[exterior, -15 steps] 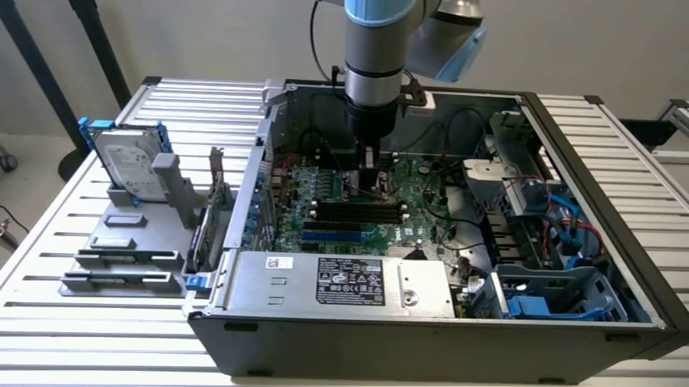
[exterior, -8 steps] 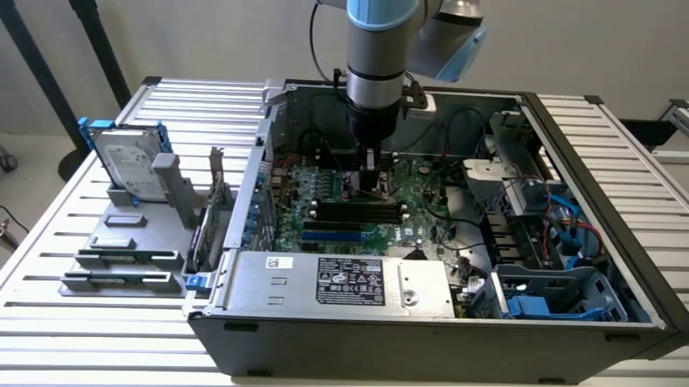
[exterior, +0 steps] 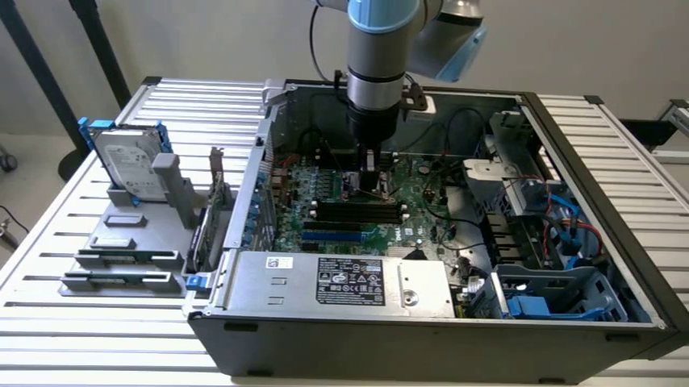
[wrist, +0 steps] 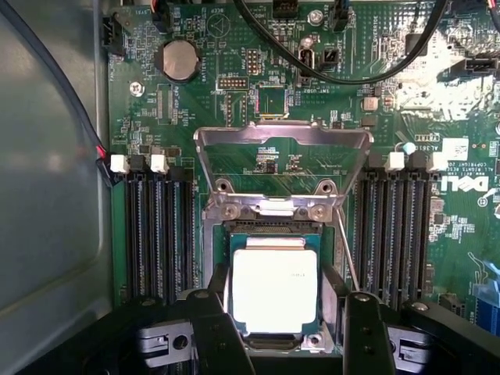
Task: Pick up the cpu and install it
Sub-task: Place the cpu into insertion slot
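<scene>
While the grey arm point(exterior: 377, 72) drops straight down into the open metal computer case point(exterior: 431, 339) on the slatted desk point(exterior: 108, 339), its tool point(exterior: 372, 179) hangs just above the green motherboard point(exterior: 356, 218). Seen from the wrist, the cpu point(wrist: 273, 291), a flat square with a pale metal top, lies in its socket below the raised silvery retention frame point(wrist: 281, 141). Two black fingers point(wrist: 215, 336) stand apart on either side of it, gripping it.

There are one cpu point(wrist: 275, 291), one coin cell point(wrist: 178, 59), two banks of memory slots point(wrist: 160, 234), one motherboard point(wrist: 312, 101), one open computer case point(exterior: 431, 339), one power-supply box point(exterior: 334, 282) at the exterior view's lower centre and one hard drive point(exterior: 124, 165) at its left.
</scene>
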{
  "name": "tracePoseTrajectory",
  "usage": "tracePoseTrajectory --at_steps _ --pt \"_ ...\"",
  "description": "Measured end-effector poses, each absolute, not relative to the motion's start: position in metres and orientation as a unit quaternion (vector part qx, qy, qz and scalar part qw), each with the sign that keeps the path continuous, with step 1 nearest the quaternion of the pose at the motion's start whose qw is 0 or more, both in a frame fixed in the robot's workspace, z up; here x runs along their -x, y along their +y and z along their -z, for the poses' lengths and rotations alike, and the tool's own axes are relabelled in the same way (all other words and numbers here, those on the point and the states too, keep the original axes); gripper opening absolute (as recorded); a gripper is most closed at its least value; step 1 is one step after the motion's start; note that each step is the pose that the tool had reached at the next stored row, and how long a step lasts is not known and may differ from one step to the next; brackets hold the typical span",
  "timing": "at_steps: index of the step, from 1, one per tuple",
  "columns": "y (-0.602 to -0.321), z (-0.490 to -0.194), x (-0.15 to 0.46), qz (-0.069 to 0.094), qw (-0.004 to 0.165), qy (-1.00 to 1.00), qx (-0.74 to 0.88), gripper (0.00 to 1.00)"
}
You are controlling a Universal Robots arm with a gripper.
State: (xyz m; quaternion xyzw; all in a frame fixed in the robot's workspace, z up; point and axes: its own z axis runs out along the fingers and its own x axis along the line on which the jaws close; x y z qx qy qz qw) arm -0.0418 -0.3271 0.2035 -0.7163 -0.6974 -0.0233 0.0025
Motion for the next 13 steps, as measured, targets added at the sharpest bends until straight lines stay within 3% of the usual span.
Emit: tracePoseTrajectory --at_steps 13 --pt "-0.3266 -0.2005 0.0394 0.021 0.005 -0.697 0.717 0.55"
